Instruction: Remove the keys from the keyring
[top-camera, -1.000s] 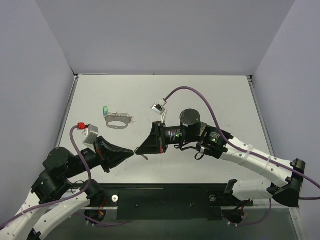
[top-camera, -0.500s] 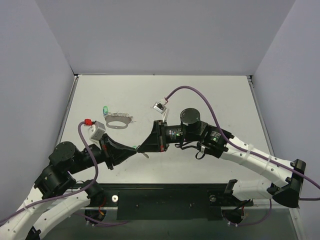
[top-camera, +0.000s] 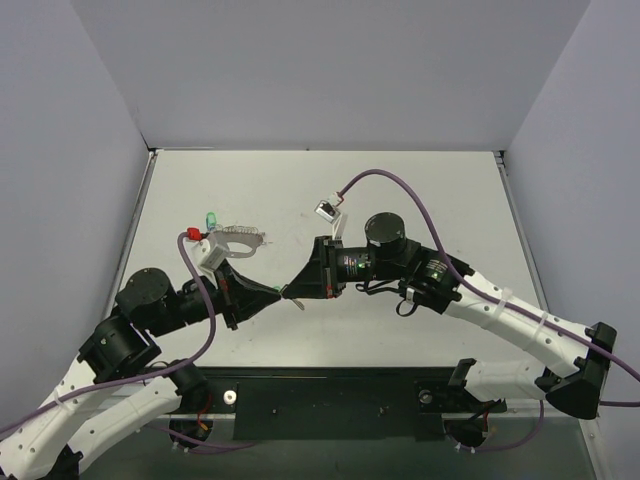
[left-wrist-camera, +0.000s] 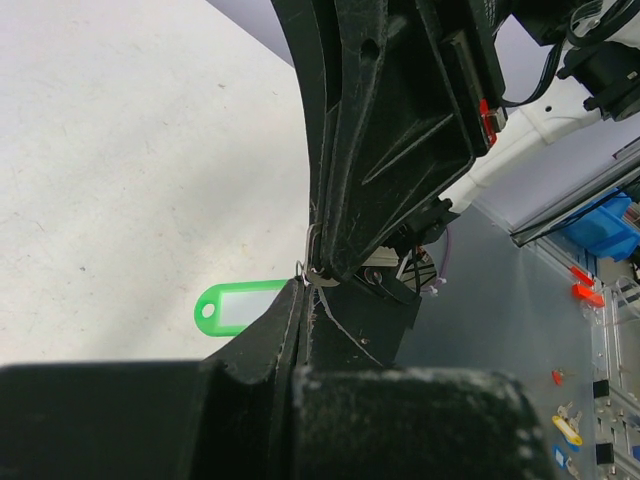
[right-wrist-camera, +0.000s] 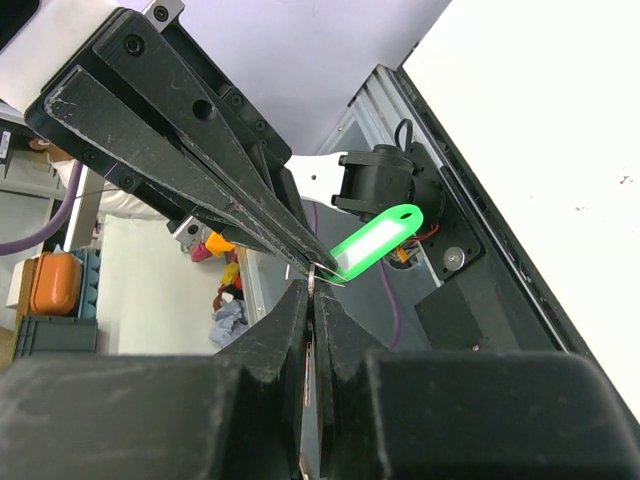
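My left gripper (top-camera: 280, 293) and right gripper (top-camera: 293, 293) meet tip to tip above the table's near middle. In the left wrist view my left gripper (left-wrist-camera: 303, 285) is shut on a small silvery wire ring (left-wrist-camera: 308, 270). A bright green plastic tag (left-wrist-camera: 235, 307) hangs from that ring. In the right wrist view my right gripper (right-wrist-camera: 312, 285) is shut on a thin silvery metal piece at the same ring, and the tag (right-wrist-camera: 380, 240) hangs beside it. On the table a toothed silvery oval loop lies far left with a green-headed key (top-camera: 211, 219) beside it.
The white table (top-camera: 400, 190) is bounded by grey walls at the back and both sides. A black rail (top-camera: 330, 400) runs along its near edge. My left wrist and its red-tipped cable (top-camera: 195, 236) overlap the near edge of the loop.
Both grippers, still joined at the tips, have shifted a little to the right and away from the near edge. My left wrist has come forward over the edge of the loop.
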